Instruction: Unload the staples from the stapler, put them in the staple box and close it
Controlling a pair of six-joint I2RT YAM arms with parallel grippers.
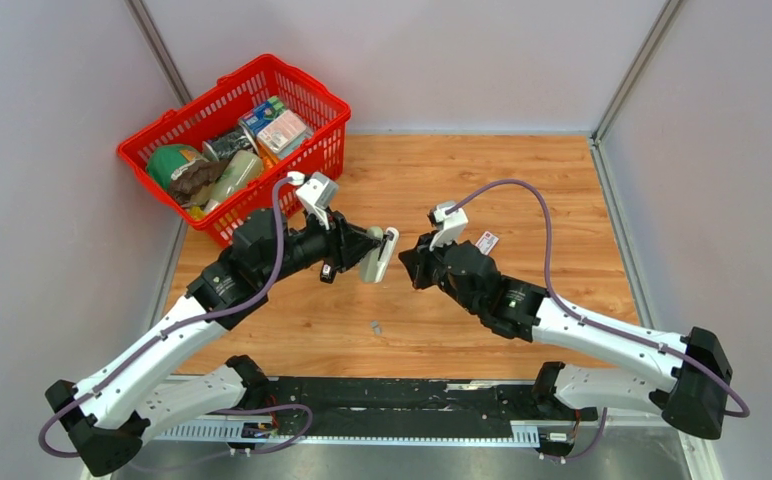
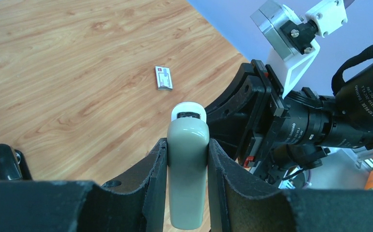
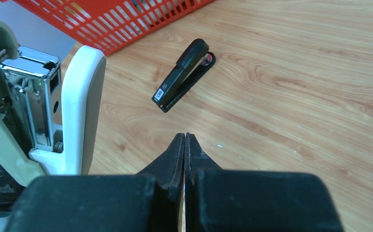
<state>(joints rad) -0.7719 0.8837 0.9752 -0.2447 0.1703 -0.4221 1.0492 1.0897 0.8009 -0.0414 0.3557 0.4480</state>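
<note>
left gripper point(image 2: 187, 159) jaws pinch the opened grey-beige stapler point(image 3: 80, 96); right gripper point(image 3: 184, 145) jaws are pressed together, empty. one likely staple strip point(image 1: 375, 325) lies on the table point(image 1: 522, 180); the black stapler point(image 3: 182, 75) lies closed.

Your left hand point(image 2: 188, 145) grips the held stapler point(image 1: 379, 256) above mid-desk, just left of your right hand point(image 1: 409, 262). The loose stapler point(image 3: 184, 75) lies on the desk point(image 1: 562, 200) beneath the left hand, and the staples point(image 1: 375, 325) lie nearer you, between both arms. The box point(image 1: 487, 241) lies behind the right hand. The basket point(image 1: 302, 165) sits at the far-left corner.
</note>
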